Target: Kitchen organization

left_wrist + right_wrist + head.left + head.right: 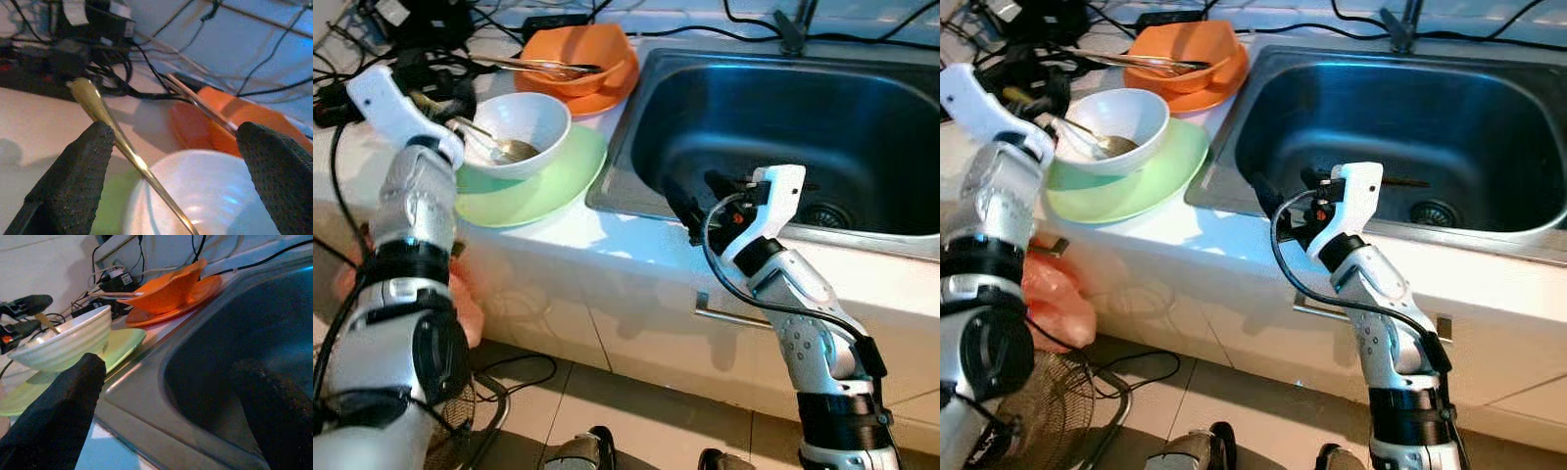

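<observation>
L claw (176, 171) is open w/ textured black pads (73, 181) spread either side of a thin metal spoon handle (122, 142), not pinching it. Just ahead of it sits a round white ribbed bowl (524, 122) on a flat green plate (543, 186), w/ the spoon (504, 149) lying inside. Beyond that is an orange bowl (578, 54) on an orange plate, utensils across it. R claw (690, 201) is open too, hovering over the steel sink (803, 127) rim, white surface (607, 245) just under it.
</observation>
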Available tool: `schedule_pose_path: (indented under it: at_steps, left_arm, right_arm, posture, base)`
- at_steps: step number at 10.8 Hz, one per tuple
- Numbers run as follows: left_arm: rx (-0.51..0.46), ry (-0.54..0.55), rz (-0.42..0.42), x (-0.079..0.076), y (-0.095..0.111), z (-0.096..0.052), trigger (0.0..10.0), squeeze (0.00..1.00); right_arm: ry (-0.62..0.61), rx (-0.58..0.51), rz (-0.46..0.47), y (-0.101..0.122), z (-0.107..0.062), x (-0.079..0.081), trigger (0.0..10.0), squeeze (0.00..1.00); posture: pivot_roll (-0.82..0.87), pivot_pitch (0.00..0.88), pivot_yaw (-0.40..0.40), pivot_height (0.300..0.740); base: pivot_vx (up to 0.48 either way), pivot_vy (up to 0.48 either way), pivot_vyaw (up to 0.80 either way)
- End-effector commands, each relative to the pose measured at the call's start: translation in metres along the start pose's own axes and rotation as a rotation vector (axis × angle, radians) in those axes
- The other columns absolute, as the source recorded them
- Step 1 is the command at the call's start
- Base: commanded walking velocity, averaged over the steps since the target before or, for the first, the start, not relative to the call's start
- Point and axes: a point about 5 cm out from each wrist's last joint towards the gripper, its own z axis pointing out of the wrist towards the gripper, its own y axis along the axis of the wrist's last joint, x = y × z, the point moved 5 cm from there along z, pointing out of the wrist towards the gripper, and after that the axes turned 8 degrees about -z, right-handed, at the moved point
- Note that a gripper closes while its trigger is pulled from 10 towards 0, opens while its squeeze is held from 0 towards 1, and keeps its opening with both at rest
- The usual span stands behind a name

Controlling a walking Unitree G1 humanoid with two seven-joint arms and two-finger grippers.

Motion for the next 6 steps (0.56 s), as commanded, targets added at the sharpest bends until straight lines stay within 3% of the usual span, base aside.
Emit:
schedule_pose_path:
  at_steps: [1, 6]
  left_arm:
    - [0.029, 0.03, -0.029, 0.01, 0.0, 0.001, 10.0, 0.0]
    - [-0.004, 0.084, -0.048, 0.025, 0.012, 0.003, 10.0, 0.0]
  right_arm:
    - [0.006, 0.008, 0.019, 0.0, -0.003, 0.005, 10.0, 0.16]
    - [-0.016, 0.025, 0.025, 0.001, -0.01, 0.0, 10.0, 0.15]
  posture:
    - [0.0, 0.193, 0.138, 0.74]
    - [-0.01, 0.211, 0.136, 0.74]
  base:
    - [0.0, 0.0, 0.0]
    - [0.0, 0.0, 0.0]
